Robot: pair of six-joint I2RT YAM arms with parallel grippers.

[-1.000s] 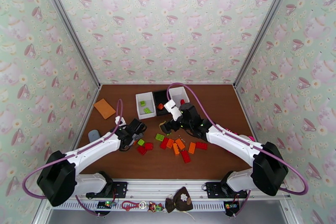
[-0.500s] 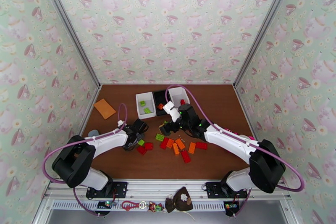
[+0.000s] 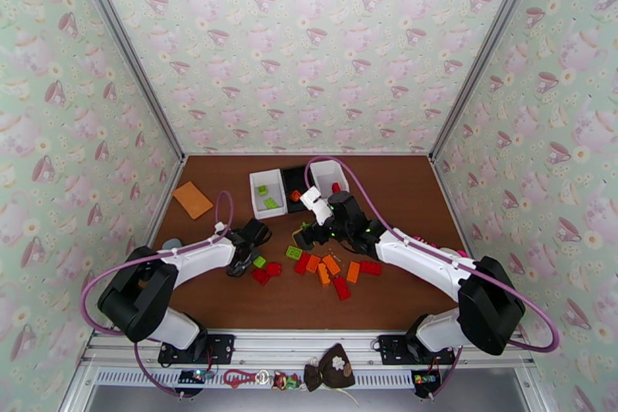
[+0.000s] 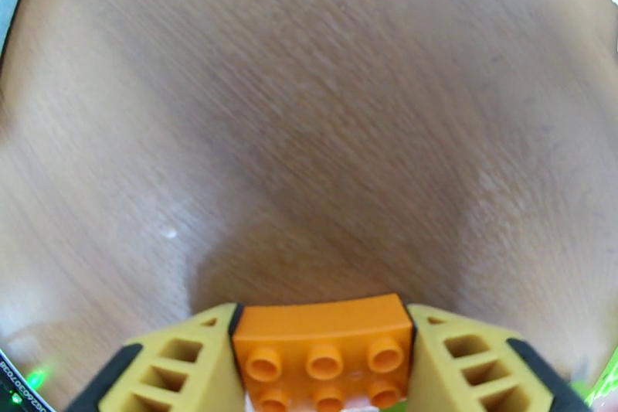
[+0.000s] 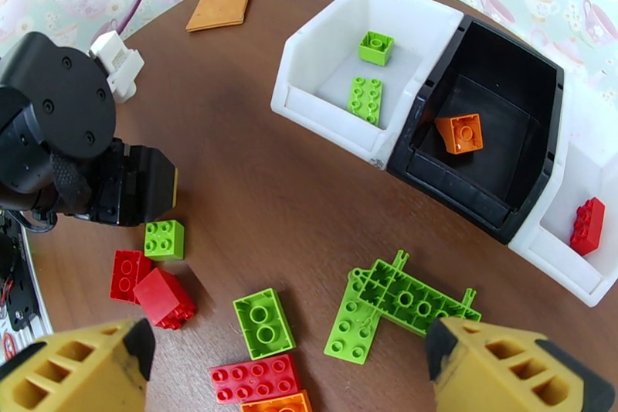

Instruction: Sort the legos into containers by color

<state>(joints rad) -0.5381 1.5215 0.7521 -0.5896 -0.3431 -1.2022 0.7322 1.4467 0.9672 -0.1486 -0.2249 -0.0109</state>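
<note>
My left gripper point(image 4: 320, 367) is shut on an orange lego point(image 4: 322, 327), its yellow fingers pressed to both sides just above the brown table. From above, that gripper point(image 3: 244, 257) sits left of the loose legos point(image 3: 332, 267), a scatter of red, orange and green bricks. My right gripper point(image 5: 290, 348) hangs open over the green pieces point(image 5: 386, 301). The containers stand at the back. The left white bin point(image 5: 309, 89) holds two green legos point(image 5: 365, 99), the black bin point(image 5: 502, 197) holds one orange lego point(image 5: 459, 133), and the right white bin point(image 5: 556, 259) holds a red one point(image 5: 588, 225).
A flat orange card point(image 3: 192, 199) lies at the back left. A grey-blue object point(image 3: 171, 245) peeks out beside the left arm. A small green brick point(image 5: 164, 239) and two red ones point(image 5: 151, 290) lie close to the left gripper. Papered walls enclose three sides.
The left arm has drawn back and lowered, and its jaws have closed from wide open onto the orange lego. The right arm has barely shifted and stays open.
</note>
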